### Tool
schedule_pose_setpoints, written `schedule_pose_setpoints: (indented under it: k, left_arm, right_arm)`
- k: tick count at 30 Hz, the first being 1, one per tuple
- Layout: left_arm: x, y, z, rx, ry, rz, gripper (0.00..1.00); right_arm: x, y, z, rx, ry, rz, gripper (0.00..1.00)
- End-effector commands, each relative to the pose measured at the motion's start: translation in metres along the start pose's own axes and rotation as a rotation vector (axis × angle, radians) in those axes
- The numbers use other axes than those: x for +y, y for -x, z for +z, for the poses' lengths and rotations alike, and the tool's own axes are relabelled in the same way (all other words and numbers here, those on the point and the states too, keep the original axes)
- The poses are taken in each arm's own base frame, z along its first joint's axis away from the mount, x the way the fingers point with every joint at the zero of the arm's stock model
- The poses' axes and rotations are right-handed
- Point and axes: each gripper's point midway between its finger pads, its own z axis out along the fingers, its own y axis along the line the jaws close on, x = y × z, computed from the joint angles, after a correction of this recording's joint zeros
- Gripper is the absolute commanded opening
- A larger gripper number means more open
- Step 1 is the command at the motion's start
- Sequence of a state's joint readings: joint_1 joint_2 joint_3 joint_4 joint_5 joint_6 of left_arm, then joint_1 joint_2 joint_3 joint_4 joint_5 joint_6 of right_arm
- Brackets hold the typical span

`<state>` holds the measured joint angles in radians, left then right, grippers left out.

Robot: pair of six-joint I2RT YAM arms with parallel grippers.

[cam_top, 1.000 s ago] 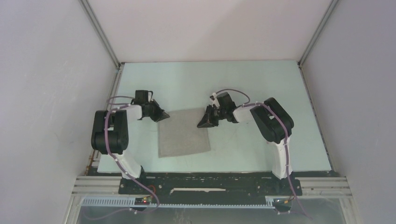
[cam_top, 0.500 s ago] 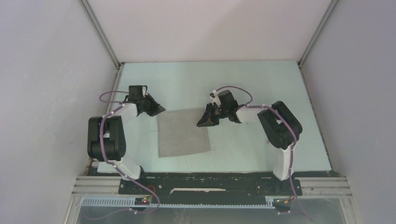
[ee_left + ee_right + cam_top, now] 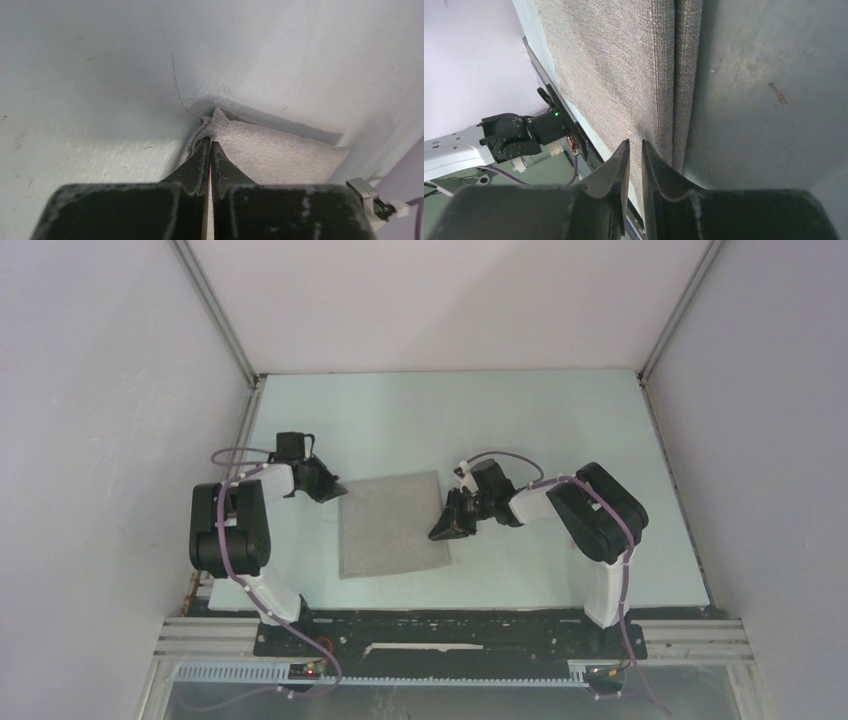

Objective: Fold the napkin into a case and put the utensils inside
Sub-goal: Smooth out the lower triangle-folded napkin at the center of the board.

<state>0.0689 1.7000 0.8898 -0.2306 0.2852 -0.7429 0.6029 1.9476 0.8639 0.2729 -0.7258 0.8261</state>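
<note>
Two grippers are at work on one napkin (image 3: 390, 525), which lies flat on the pale green table (image 3: 450, 420) between the arms, towards the near edge.

Item 1, napkin: grey-brown woven cloth, roughly square, slightly skewed to the table edges. In the right wrist view a narrow strip runs along its right edge. Whether that is a hem or a second layer cannot be told.

Item 2, left gripper (image 3: 335, 487): positioned at the far left corner of the napkin. In the left wrist view its fingers are pressed together with no gap showing. The corner of the cloth is puckered and lifted right at their tips, and creases run back along the left finger. The corner appears nipped between them.

Item 3, right gripper (image 3: 634, 145): positioned low over the right edge of the napkin, about halfway along it. Its fingers stand slightly apart, with a thin gap between the tips. Nothing is between them, and cloth shows through the gap. Contact with the cloth cannot be confirmed.
</note>
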Motion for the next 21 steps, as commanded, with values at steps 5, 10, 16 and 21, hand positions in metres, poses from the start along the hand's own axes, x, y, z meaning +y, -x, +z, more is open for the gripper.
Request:
schedule_pose_setpoints:
  k: [5,10,16,21]
  left_arm:
    - [-0.013,0.020,-0.038,-0.112,0.022,0.106,0.06]
    - [-0.026,0.009,-0.054,-0.120,-0.024,0.162,0.24]
    - [-0.042,-0.049,-0.037,0.004,-0.116,0.220,0.39]
    - [-0.016,-0.074,-0.019,0.045,-0.108,0.180,0.43]
  right_arm:
    - [0.042,0.008,-0.024,-0.079,0.026,-0.095,0.29]
    - [0.059,0.031,-0.020,-0.086,0.108,-0.083,0.44]
    - [0.070,0.084,-0.007,-0.132,0.165,-0.088,0.68]
    - [0.037,0.108,-0.001,-0.160,0.168,-0.030,0.74]
